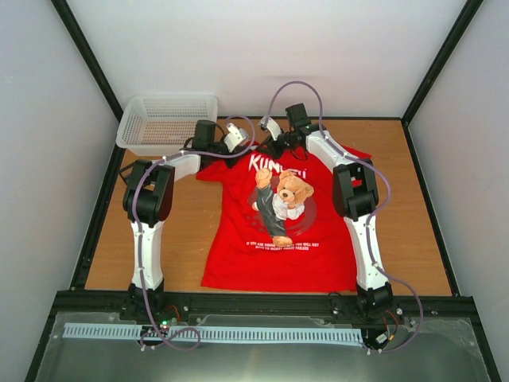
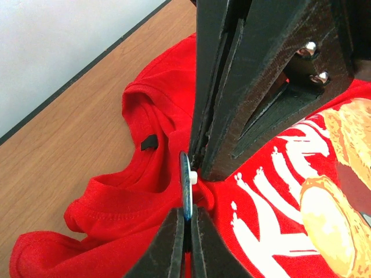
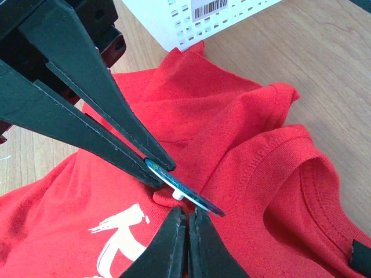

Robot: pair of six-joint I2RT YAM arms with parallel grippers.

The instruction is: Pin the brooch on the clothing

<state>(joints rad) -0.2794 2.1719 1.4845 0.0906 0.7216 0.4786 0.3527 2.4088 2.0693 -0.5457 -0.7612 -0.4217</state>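
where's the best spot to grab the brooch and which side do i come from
Pinch the brooch by its thin rim, pads flat on its two faces. It is a flat disc sitting on edge at the shirt collar, with a white stud on one face, so come in edge-on from the side away from the cloth and leave the stud clear.

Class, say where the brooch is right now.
Centre of the right wrist view: the brooch hangs over the red T-shirt beside its neckline, pinched at one edge by the left gripper, with the right gripper shut under it.
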